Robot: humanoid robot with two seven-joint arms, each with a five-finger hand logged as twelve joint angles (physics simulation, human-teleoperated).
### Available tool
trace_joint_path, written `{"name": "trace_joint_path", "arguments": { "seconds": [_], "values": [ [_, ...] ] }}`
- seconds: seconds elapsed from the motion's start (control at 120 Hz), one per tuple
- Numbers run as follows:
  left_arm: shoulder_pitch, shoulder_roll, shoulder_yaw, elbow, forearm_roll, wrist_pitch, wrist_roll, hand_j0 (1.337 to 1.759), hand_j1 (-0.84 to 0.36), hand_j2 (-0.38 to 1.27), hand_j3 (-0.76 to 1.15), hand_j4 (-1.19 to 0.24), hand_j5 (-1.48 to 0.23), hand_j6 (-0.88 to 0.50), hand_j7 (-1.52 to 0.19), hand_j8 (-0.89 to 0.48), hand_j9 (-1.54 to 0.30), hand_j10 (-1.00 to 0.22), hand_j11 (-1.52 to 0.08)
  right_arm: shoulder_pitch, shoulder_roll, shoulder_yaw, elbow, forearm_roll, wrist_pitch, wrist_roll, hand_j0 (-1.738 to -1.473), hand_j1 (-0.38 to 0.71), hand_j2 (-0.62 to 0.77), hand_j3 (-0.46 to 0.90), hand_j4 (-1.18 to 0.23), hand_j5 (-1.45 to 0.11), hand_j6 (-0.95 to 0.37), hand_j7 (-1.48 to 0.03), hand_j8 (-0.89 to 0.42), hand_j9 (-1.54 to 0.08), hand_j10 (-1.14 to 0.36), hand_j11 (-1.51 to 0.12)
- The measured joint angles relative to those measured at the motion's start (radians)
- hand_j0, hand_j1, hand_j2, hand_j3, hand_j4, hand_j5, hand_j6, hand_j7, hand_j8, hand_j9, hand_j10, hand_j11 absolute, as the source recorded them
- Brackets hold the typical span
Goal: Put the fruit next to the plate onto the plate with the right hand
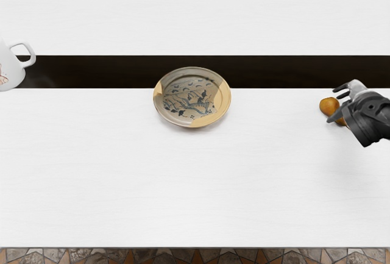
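Note:
A round plate (223, 96) with a tan rim and a blue painted centre sits at the far edge of the white table, near the middle of the view. Far to its right lies a small orange fruit (328, 105). My right hand (344, 102) comes in from the right edge and is right beside the fruit, its dark fingers (342, 89) spread around it. The fruit's right side is hidden behind the hand, so I cannot tell whether the fingers touch it. The left arm is out of view.
A white mug (11, 64) with a handle stands at the far left edge. A dark gap (103, 72) runs across the view behind the plate, with another white surface (195, 20) beyond it.

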Motion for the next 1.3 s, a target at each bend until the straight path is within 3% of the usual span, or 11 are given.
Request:
{"name": "trace_joint_path", "arguments": {
  "seconds": [0.6, 0.858, 0.917, 1.025, 1.3],
  "values": [
    [0.000, 0.000, 0.000, 0.000, 0.000, 0.000, 0.000, 1.658, 0.35, 0.00, 0.00, 0.00, 0.00, 0.00, 0.00, 0.00, 0.00, 0.00, 0.00, -0.007, 0.003, 0.000, -0.017, -0.013, 0.000, 0.000, -1.658, 0.25, -0.06, 0.00, -0.50, -0.65, -0.48, -0.65, -0.50, -0.65, -0.50, -0.65],
    [0.000, 0.000, 0.000, 0.000, 0.000, 0.000, 0.000, 1.658, 0.35, 0.00, 0.00, 0.00, 0.00, 0.00, 0.00, 0.00, 0.00, 0.00, 0.00, -0.009, 0.006, 0.001, -0.018, -0.018, 0.000, -0.002, -1.654, 0.33, 0.05, 0.00, -0.50, -0.73, -0.44, -0.73, -0.54, -0.73, -0.56, -0.73],
    [-0.001, 0.000, 0.000, 0.000, 0.000, 0.000, 0.000, 1.658, 0.35, 0.00, 0.00, 0.00, 0.00, 0.00, 0.00, 0.00, 0.00, 0.00, 0.00, -0.009, 0.015, 0.000, -0.019, -0.020, -0.002, -0.002, -1.654, 0.34, 0.13, 0.00, -0.54, -0.74, -0.46, -0.75, -0.56, -0.75, -0.59, -0.74],
    [0.000, 0.000, 0.000, 0.000, 0.000, 0.000, 0.000, 1.658, 0.35, 0.00, 0.00, 0.00, 0.00, 0.00, 0.00, 0.00, 0.00, 0.00, 0.00, -0.009, 0.025, 0.001, -0.019, -0.024, -0.001, -0.002, -1.654, 0.33, 0.19, 0.00, -0.61, -0.77, -0.49, -0.79, -0.58, -0.78, -0.62, -0.77],
    [0.000, 0.000, 0.000, 0.000, 0.000, 0.000, 0.000, 1.658, 0.35, 0.00, 0.00, 0.00, 0.00, 0.00, 0.00, 0.00, 0.00, 0.00, 0.00, -0.009, 0.031, 0.001, -0.020, -0.029, 0.000, -0.004, -1.650, 0.30, 0.17, 0.00, -0.66, -0.83, -0.51, -0.86, -0.58, -0.85, -0.68, -0.84]
  ]
}}
